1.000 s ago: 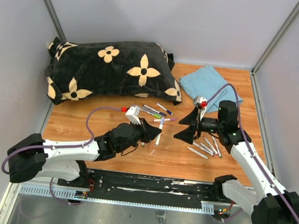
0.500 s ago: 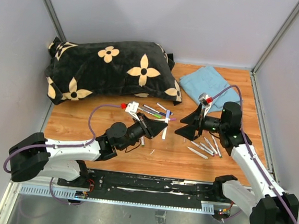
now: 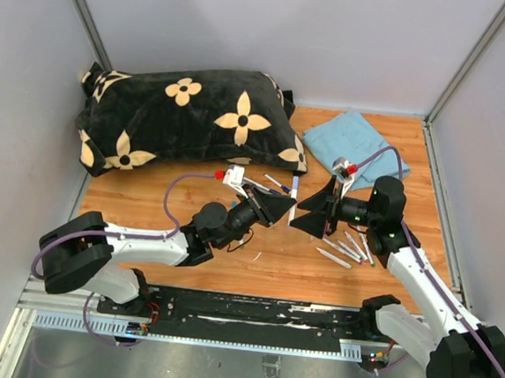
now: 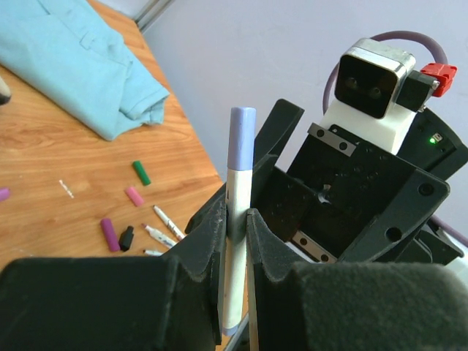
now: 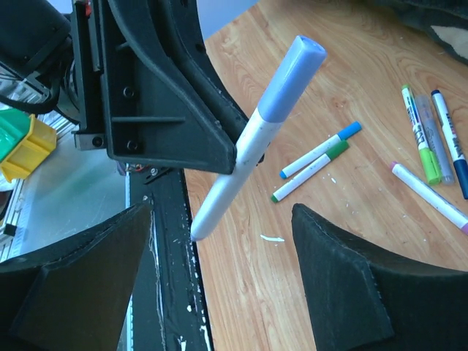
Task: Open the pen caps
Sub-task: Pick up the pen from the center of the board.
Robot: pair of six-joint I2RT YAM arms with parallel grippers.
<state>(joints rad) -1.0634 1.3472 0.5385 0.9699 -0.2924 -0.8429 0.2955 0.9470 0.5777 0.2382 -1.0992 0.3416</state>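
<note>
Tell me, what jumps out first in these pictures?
In the middle of the table, the left gripper clamps a white pen with a pale blue cap, facing the open right gripper. Behind them lies a big black flowery pillow, at the back left.

Your left arm and right arm have white links, black joints and a purple cable ending in a red plug. Behind the black, wedge-fingered right gripper you'll see a silver-faced camera, small screws and a green light.
</note>
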